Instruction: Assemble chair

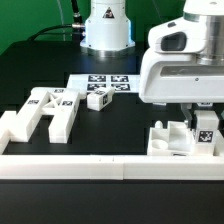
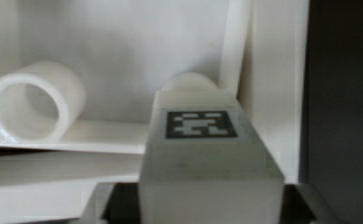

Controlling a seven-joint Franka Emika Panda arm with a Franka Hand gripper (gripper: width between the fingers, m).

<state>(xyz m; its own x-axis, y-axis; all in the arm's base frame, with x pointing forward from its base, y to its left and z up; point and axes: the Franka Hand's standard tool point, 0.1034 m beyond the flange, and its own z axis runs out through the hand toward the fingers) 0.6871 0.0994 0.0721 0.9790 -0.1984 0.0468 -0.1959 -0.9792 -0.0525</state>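
Judging from the wrist view, I had the end effector (image 1: 204,118) set narrow around a chunky matte white plastic bar (image 2: 203,160). Its jaws lay against both flanks, so I read the bar as gripped rather than merely straddled. The bar carried a square black-and-white tag and looked upright at the exterior view's right, just beside a blocky white plastic bracket piece (image 1: 168,140) and near the long low white border wall (image 1: 90,166). I judged that an upright hold would suit slotting it into a mating part. The other chair pieces lay well apart on the black surface (image 1: 130,125). An H-shaped white frame (image 1: 45,115) sat at the exterior view's left, and a small white tagged block (image 1: 98,98) sat beside the flat white marker board (image 1: 105,80).
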